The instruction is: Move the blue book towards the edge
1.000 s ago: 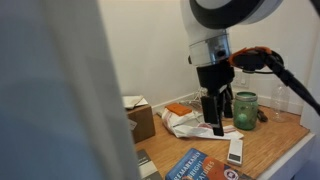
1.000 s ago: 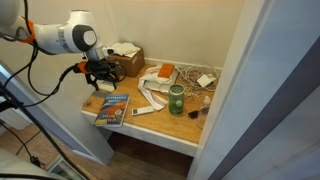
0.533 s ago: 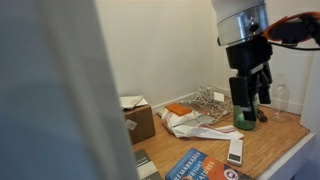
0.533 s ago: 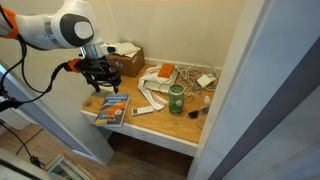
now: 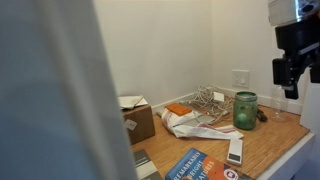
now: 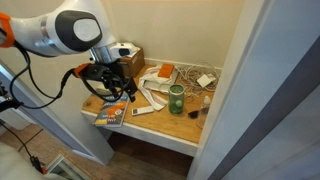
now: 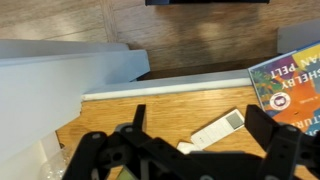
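Observation:
The blue book point(image 5: 200, 166) lies flat near the front of the wood tabletop, and it also shows in an exterior view point(image 6: 112, 114) and at the right of the wrist view point(image 7: 296, 86). My gripper point(image 6: 112, 87) hovers above the table just behind the book, apart from it. It also shows at the upper right of an exterior view point(image 5: 290, 72). In the wrist view the gripper point(image 7: 200, 125) is open and empty, over the white remote point(image 7: 218, 130). The pale table edge point(image 7: 170, 92) runs just beyond the book; it also shows in an exterior view point(image 6: 140, 135).
A green glass jar point(image 6: 176, 98) stands mid-table, with crumpled white cloth point(image 5: 190, 123) and an orange item behind it. A cardboard box point(image 5: 140, 119) sits at the back corner. White walls enclose the alcove. A tangle of wire point(image 5: 212, 100) lies at the back.
The arm has swung: in one exterior view the gripper went right and upward, away from the jar; in the other it shifted slightly toward the book. The book has not moved.

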